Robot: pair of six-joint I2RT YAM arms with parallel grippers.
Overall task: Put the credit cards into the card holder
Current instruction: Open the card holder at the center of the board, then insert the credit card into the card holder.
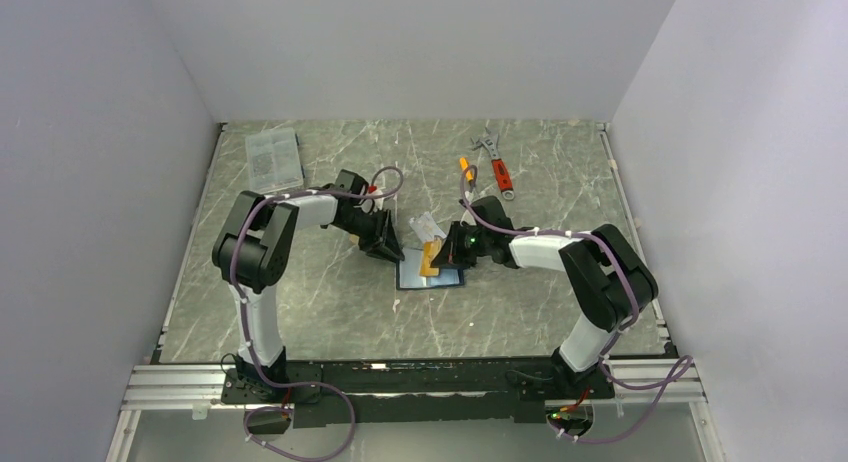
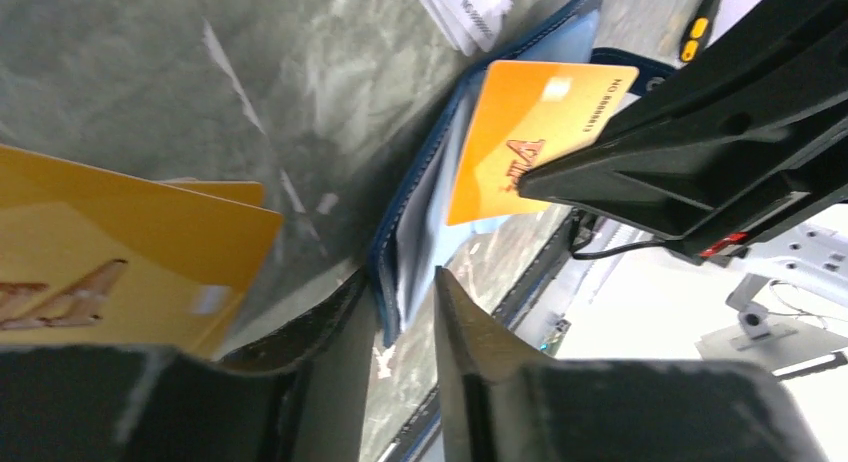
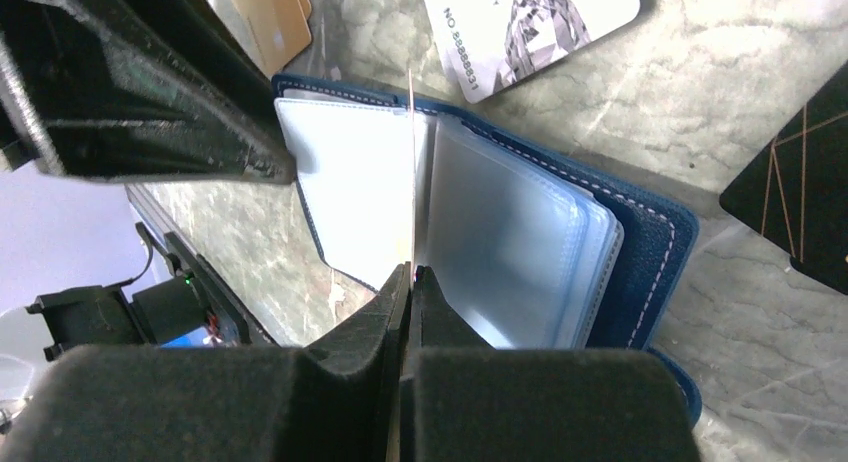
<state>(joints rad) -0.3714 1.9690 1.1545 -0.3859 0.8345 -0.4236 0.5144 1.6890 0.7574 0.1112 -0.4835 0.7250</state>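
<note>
Orange card [image 2: 530, 132] over the open card holder [image 3: 645, 244]
The right claw [image 3: 410, 273] pinched it edge-down to slip it in; the left claw [image 2: 400, 294] stood spread, holding nothing.

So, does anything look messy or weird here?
Nothing looks broken or spilled. The cards are just scattered: a silvery-white card and a black card lie loose beside the open card holder, and one orange card stands on edge in the shut right gripper over it.
</note>
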